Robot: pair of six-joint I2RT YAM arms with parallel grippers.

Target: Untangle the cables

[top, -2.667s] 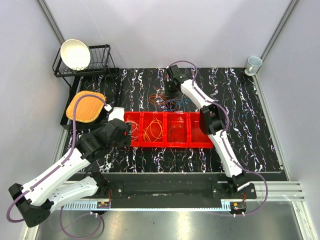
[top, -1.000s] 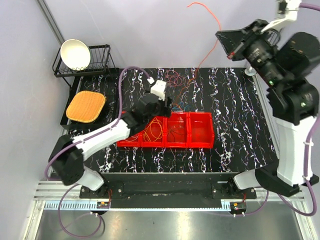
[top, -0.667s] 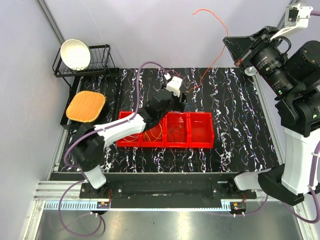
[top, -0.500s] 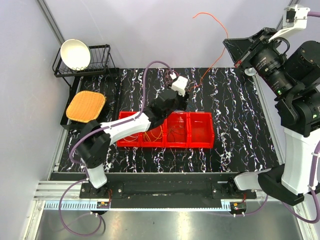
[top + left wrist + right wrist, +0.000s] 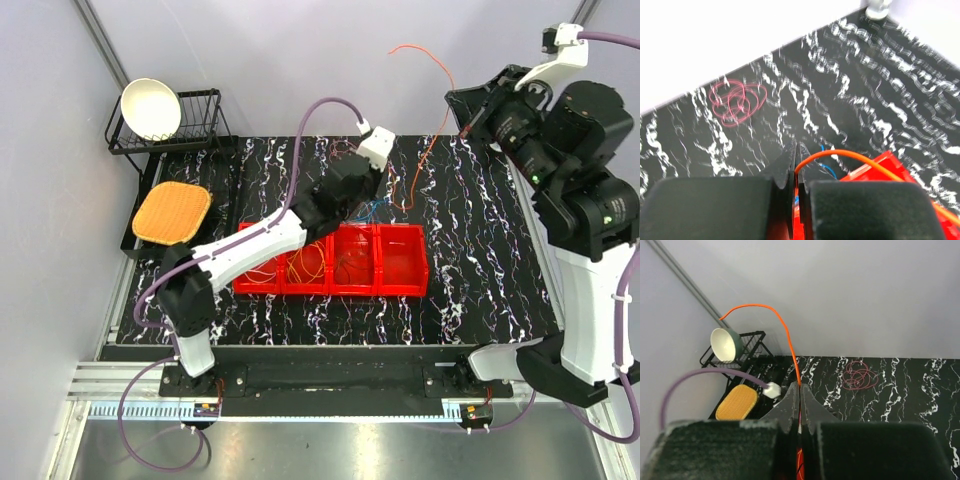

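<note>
A long orange cable (image 5: pixel 432 128) hangs in the air between both grippers, and its free end arcs up high against the back wall. My right gripper (image 5: pixel 800 388) is raised above the table's right side, shut on the orange cable (image 5: pixel 781 325). My left gripper (image 5: pixel 796 166) is raised over the middle of the table, just behind the red bins, shut on the lower stretch of the orange cable (image 5: pixel 850 155). A red coiled cable (image 5: pixel 737 102) lies on the table near the back wall. Blue cable loops (image 5: pixel 827 168) lie under the left jaws. More orange cable (image 5: pixel 306 262) lies in a bin.
A row of red bins (image 5: pixel 404 264) crosses the table's middle. A black wire rack (image 5: pixel 204 122) with a white bowl (image 5: pixel 151 108) stands back left, with an orange pad (image 5: pixel 172 213) in front of it. A cup (image 5: pixel 878 5) stands at the back right corner.
My left gripper has moved right and away from the bins and has closed on the orange cable. The right gripper stays shut on the cable, and has moved far up and to the right.
</note>
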